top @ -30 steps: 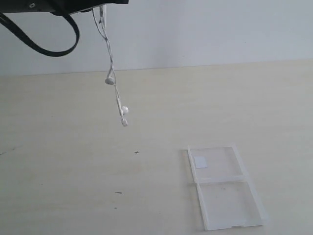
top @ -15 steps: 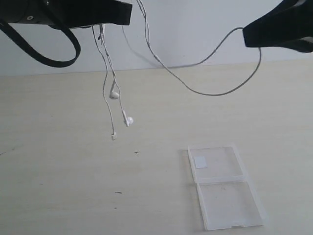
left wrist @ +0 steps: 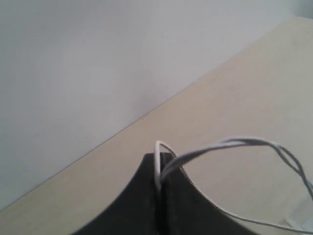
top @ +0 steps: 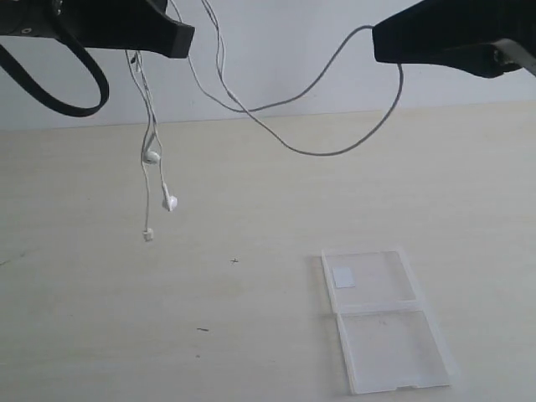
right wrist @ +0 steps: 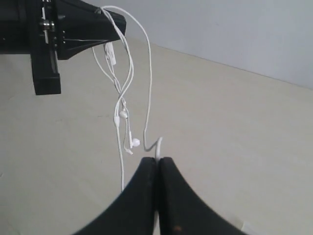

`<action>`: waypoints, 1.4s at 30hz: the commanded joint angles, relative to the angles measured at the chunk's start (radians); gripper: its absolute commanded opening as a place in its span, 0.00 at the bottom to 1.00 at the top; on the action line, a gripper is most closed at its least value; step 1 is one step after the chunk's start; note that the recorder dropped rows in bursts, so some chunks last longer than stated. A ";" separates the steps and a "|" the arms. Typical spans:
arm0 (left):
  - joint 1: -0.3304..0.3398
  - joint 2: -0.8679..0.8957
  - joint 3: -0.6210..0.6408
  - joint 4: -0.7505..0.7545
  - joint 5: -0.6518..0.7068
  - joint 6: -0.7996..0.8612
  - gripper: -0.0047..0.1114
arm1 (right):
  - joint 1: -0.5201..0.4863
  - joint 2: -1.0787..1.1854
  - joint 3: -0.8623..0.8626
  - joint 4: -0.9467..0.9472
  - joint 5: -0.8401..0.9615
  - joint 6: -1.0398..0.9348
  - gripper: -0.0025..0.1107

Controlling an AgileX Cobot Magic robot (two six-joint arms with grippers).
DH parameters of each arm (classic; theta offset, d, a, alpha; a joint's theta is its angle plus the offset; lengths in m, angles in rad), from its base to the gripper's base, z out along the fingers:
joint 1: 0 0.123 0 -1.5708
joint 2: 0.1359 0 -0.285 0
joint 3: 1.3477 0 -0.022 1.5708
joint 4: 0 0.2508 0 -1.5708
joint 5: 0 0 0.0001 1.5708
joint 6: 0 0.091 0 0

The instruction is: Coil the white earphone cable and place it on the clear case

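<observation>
A: Edges first. We've got the clear case at lower right of the exterior frame. It lies opened flat, two halves one above the other, with a white sticker in the upper half. Its lower corner sits near the bottom edge of the frame.

B: Agreed. We mark the left and centre of the table as bare but for a few dark specks, so there's wide room there. The table's far edge meets the wall across the upper third.

A: Surface is pale, matte, wood-toned. The wall is plain and light. A black cable loop hangs in the upper left corner.

B: Fingers. The left gripper is at upper left, closed tight on the white earphone cable. In the left wrist view we see the wire pinched in the seam between the fingers.

A: The right gripper at upper right is pressed together too. In its wrist view the wire comes out of the closed seam at the tip.

B: Cable location: all of it is in the air. It sags in a loop between the two grippers across top centre, well apart from the case. Strands drop from the left gripper, with two earbuds and a small plug dangling at left centre above the table.
</observation>
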 commanded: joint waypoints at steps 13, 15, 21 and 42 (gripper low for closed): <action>0.081 -0.007 -0.008 0.037 -0.011 0.082 0.04 | 0.000 -0.004 -0.046 0.031 -0.066 -0.038 0.02; 0.081 -0.007 -0.008 0.037 -0.030 0.082 0.04 | 0.000 -0.004 -0.046 0.031 -0.062 -0.040 0.02; 0.081 -0.007 -0.008 0.037 -0.105 0.080 0.04 | 0.000 -0.004 -0.046 0.020 -0.046 -0.040 0.25; 0.081 -0.007 -0.008 0.064 -0.155 0.076 0.04 | 0.000 -0.003 0.111 0.195 0.022 -0.432 0.62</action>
